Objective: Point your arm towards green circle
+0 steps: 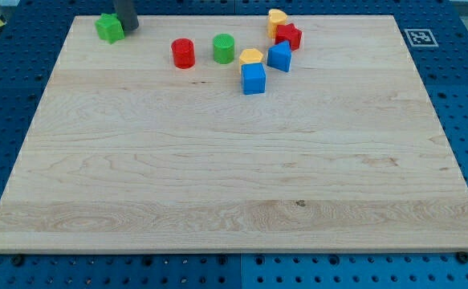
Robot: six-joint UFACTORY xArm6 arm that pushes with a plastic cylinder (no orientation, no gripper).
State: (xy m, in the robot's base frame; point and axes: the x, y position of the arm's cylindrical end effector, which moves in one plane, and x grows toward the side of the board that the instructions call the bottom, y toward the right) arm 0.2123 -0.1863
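While your tip (129, 28) sits beside the green star-like block (109, 28), the green circle (223, 49) waits well to its right; no hand exists.

Your rod enters from the view's top edge, near the top-left corner, and only its short lower stretch shows; the arm above it is out of frame. It is dark grey, stands close to upright, and looks wide against the pale surface beneath it. Your tip (128, 28) sits at the far left of the view's top, right where the rod ends on the surface. You can see no joints, wrist or mounting in this view, so the arm's pose higher up cannot be told from here.
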